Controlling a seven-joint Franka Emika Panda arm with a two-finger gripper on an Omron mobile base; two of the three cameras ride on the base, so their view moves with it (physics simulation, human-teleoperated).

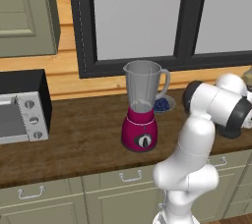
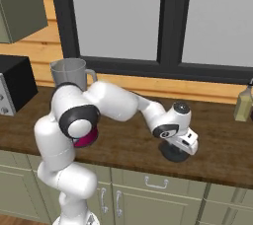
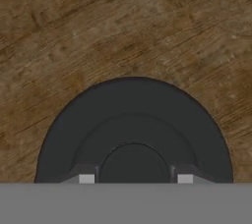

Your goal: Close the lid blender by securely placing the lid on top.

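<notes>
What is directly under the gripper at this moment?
The lid lies flat on the wooden counter, with the gripper straddling its raised centre knob. The near part of the lid is hidden, and so is whether the fingertips touch it.

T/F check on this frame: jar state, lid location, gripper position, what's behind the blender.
1. The blender jar is open at the top. True.
2. The lid lies on the toaster oven. False: it lies flat on the wooden counter, to the blender's right.
3. The gripper is right above the lid, fingertips either side of its centre knob. True.
4. The gripper has lifted the lid off the counter. False: the lid rests on the wood; whether the fingers grip it cannot be told.
5. A bowl of blue berries sits in front of the blender. False: it sits behind it, by the wall.
</notes>
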